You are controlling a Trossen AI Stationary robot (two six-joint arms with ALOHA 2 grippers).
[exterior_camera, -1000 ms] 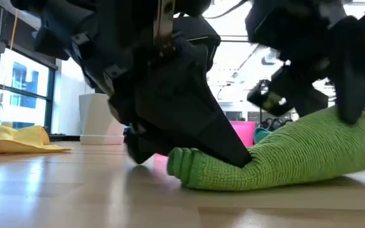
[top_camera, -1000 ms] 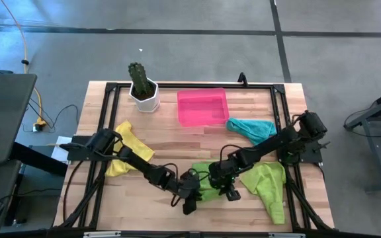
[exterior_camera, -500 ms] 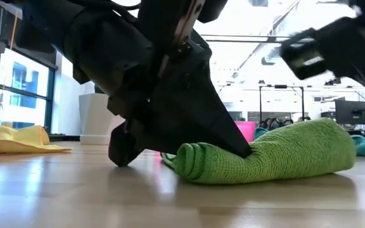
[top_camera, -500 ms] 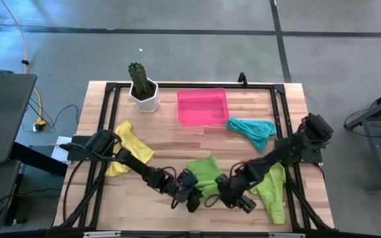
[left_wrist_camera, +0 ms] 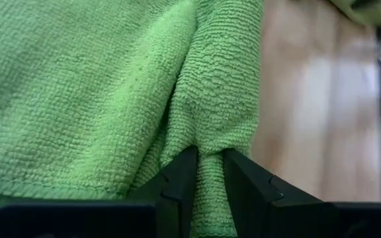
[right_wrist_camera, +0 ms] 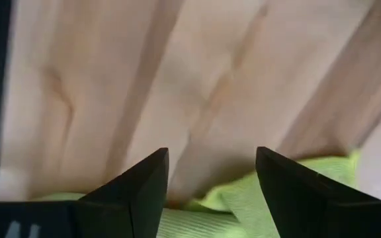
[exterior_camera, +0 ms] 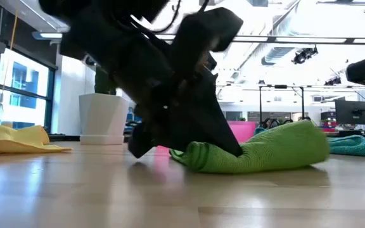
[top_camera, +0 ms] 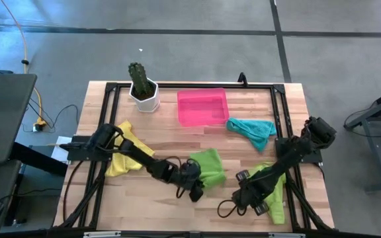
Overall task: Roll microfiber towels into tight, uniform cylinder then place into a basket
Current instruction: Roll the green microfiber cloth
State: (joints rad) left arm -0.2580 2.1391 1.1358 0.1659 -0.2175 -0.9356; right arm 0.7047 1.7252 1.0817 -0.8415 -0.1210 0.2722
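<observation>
The lime green towel lies mid-table, partly rolled, its rolled edge pinched by the left gripper. Rolling well likely means keeping that edge tensioned and even. The right gripper, jaws spread, hovers over the second green towel.

- Overhead view evenly lit — soft shadows under the arms on the table.
- Low view: bright ceiling lights and window glare upper left — dark arm backlit, tabletop reflections blurred in the foreground.
- Wrist views soft on the tabletop.
</observation>
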